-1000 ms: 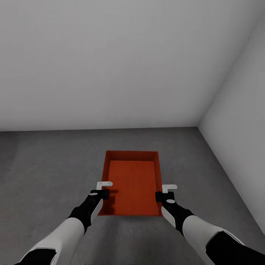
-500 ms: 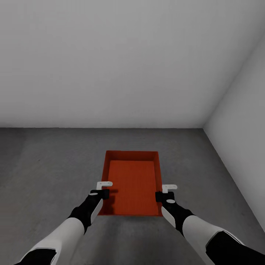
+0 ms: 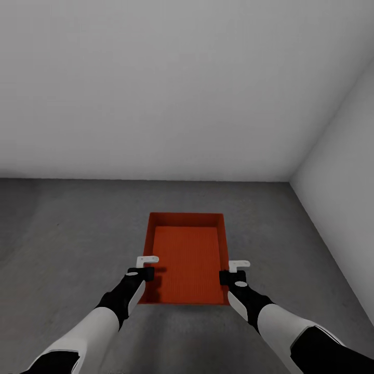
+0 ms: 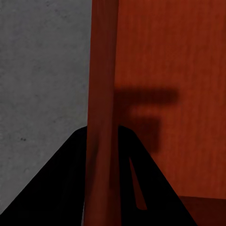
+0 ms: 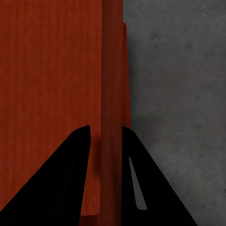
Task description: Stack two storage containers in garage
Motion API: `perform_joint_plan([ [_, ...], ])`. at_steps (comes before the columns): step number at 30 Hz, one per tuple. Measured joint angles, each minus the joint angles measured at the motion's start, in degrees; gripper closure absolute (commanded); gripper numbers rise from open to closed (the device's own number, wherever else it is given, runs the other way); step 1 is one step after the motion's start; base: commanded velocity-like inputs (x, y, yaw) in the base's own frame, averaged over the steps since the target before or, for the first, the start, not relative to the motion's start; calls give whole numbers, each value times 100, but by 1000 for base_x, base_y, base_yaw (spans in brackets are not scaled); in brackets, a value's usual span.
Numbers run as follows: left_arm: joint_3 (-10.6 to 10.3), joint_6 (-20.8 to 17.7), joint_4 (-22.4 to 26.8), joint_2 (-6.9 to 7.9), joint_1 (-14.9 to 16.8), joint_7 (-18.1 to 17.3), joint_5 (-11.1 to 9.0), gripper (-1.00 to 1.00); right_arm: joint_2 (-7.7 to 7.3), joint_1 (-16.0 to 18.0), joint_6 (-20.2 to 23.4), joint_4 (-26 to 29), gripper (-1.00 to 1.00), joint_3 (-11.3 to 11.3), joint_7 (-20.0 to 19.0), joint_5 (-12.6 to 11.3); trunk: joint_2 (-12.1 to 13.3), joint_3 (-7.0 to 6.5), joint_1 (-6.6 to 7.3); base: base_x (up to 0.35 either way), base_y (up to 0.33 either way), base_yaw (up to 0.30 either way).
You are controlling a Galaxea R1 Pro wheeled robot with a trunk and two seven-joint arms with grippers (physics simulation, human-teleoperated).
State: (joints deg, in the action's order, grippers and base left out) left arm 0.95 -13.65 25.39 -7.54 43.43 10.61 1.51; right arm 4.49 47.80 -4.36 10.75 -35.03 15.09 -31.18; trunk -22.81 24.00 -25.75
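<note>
Both tools grip one tub w/ two arms: left tool pinches its left wall, right tool pinches its right wall, fingers either side of the rim in both wrist views. Tub hangs level over the other red tub on the grey garage floor, near a white wall corner. Looks like the set-down step; next calls for lowering evenly till flat, then spreading both tools.
</note>
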Motion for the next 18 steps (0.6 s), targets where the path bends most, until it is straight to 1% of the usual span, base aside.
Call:
perform_joint_plan([
  [18,0,-2,-4,1,0,0,-3,100,1,0,7,-1,100,1,0,2,0,142,0,0,0,88],
])
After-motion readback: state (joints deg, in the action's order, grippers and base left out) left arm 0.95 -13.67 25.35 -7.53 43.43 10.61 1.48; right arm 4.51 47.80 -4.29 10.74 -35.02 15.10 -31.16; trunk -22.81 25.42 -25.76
